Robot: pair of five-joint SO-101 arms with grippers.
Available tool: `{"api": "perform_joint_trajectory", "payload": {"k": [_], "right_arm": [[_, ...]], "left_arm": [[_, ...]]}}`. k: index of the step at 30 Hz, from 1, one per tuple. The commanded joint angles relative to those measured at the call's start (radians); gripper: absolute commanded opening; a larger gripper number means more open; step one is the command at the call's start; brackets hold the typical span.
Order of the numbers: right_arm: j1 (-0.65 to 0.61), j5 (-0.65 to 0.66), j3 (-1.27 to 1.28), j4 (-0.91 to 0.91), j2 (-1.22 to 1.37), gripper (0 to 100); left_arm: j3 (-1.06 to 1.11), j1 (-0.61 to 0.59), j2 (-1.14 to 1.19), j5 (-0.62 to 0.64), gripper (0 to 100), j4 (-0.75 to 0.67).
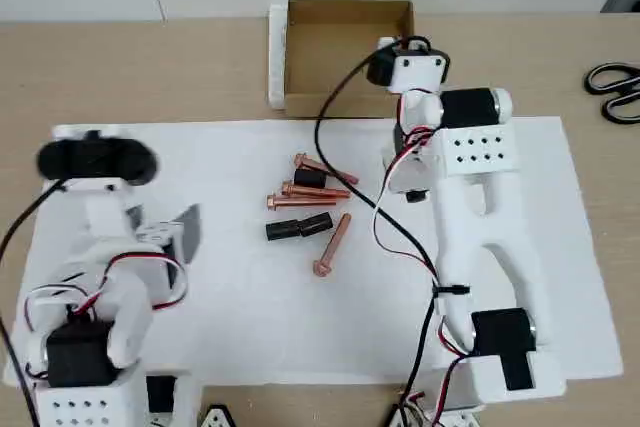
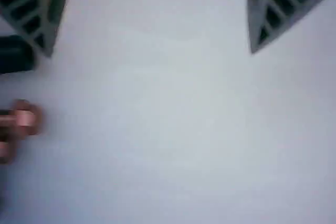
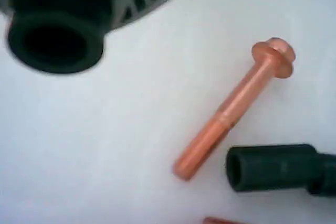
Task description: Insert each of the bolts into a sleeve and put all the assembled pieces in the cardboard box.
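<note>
Several copper bolts (image 1: 333, 244) and three black sleeves (image 1: 299, 228) lie loose together at the middle of the white sheet. My right gripper (image 1: 408, 187) hangs just right of that pile, shut on another black sleeve (image 3: 54, 42) whose open bore faces the camera. Below it the right wrist view has a bolt (image 3: 235, 106) lying beside a sleeve (image 3: 273, 167). My left gripper (image 2: 149, 45) is open over bare sheet, left of the pile (image 1: 172, 230). A bolt head (image 2: 24, 118) and a dark sleeve end (image 2: 14, 56) sit at its view's edge. The cardboard box (image 1: 350, 97) stands at the back.
A white sheet (image 1: 250, 327) covers the work area. A white foam strip (image 1: 277, 57) leans against the box's left side. Black scissors (image 1: 615, 87) lie at the far right on the bare table. The right arm's black cable (image 1: 345, 182) loops across the sheet near the bolts.
</note>
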Motion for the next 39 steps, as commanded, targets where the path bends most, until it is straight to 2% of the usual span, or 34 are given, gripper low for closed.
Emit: {"api": "perform_joint_trajectory", "payload": {"k": [1,5,12,18,26,39], "right_arm": [[0.067,-0.008,0.029,-0.042,-0.062,0.6],[0.124,-0.008,0.029,-0.045,-0.062,0.6],[0.127,-0.005,0.031,-0.041,-0.062,0.6],[0.124,-0.005,0.031,-0.048,-0.062,0.6],[0.128,0.023,0.031,-0.047,-0.062,0.6],[0.128,0.023,0.031,-0.047,-0.062,0.7]], "left_arm": [[-0.088,0.172,0.109,-0.002,23,-0.035],[-0.202,0.222,0.367,0.0,23,-0.041],[-0.441,0.242,0.729,0.005,23,-0.063],[-0.479,0.414,0.961,-0.002,23,-0.063],[-0.518,0.537,1.145,-0.003,23,-0.078],[-0.519,0.595,1.297,-0.002,23,-0.11]]}}
